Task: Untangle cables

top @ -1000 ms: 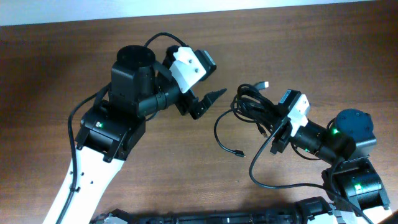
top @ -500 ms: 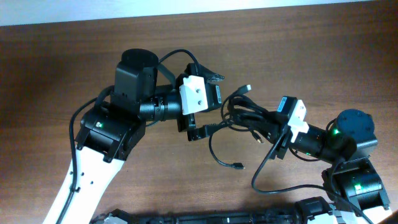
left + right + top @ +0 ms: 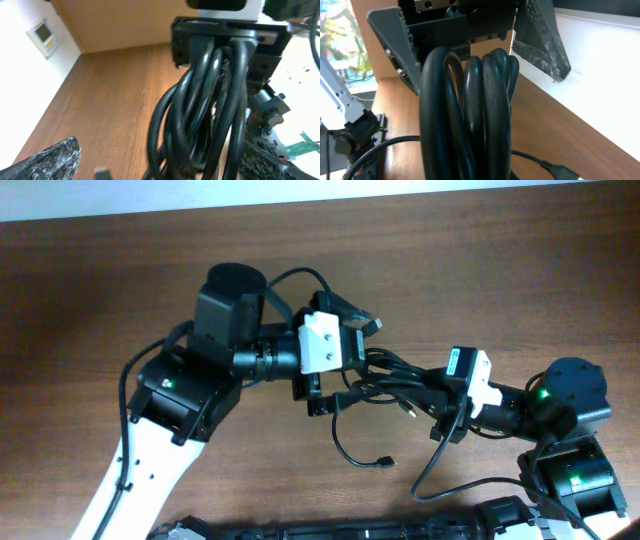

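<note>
Black cables hung bunched btwn both arms over table | R gripper clamped on bundle | L gripper fingers apart, straddling loops | step: 2nd grasp | next: prob. close L on one strand, pull apart gently.

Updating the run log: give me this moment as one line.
left end effector: open, straddling cables | right end effector: shut on cables | cables: bundled, one plug end dangling above table
</note>
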Motion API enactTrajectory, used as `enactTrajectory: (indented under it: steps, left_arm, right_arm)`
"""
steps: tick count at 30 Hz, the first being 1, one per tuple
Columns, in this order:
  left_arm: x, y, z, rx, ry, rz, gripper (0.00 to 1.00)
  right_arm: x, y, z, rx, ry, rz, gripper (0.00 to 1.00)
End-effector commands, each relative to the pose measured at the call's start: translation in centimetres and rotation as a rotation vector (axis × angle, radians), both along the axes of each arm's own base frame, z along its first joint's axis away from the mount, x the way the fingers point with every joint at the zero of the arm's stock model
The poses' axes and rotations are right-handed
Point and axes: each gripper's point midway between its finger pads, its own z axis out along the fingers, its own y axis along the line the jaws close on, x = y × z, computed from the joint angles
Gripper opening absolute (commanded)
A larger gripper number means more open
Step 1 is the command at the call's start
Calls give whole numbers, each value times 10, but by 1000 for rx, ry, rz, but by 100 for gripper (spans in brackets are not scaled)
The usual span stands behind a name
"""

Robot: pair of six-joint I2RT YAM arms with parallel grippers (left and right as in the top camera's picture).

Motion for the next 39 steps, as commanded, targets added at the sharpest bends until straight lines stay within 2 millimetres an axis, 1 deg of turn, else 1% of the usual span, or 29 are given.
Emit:
enactTrajectory:
  steps: [1, 3, 6, 9, 11, 15, 19, 21, 24, 28, 34, 39]
  left_arm:
    - [-7, -2, 8, -16, -22, -31, 99]
    - [-6, -2, 8, -14, -23, -28, 99]
    - [5, 9, 6, 20, -43, 55, 98]
    - [3, 18, 17, 3, -74, 78, 100]
    - [3, 26, 23, -2, -100, 108, 99]
    - [11, 37, 27, 10, -131, 174, 99]
    - [12, 37, 27, 12, -135, 181, 99]
    - [19, 40, 27, 25, -149, 216, 99]
    - [18, 39, 27, 24, -149, 214, 99]
    - [19, 39, 27, 24, -148, 214, 99]
    - [1, 30, 31, -25, -115, 105, 99]
    - [-9, 23, 28, -50, -63, 22, 100]
  right_arm:
    - [-8, 3, 5, 5, -27, 39, 4]
    - [-6, 2, 4, 2, -28, 27, 4]
    - [-6, 2, 1, -10, -32, 29, 4]
    - [-6, 2, -1, -11, -23, 29, 4]
    - [-6, 2, -1, -19, -42, 32, 4]
    - [-7, 2, 0, -18, -42, 36, 4]
    - [-12, 4, 0, -12, -41, 69, 4]
    - [-15, 5, 1, -8, -41, 88, 4]
    - [-17, 5, 1, -7, -42, 96, 4]
    - [-24, 8, 3, 1, -50, 141, 4]
    - [-24, 8, 4, 2, -56, 142, 4]
    - [-24, 8, 6, 3, -74, 142, 4]
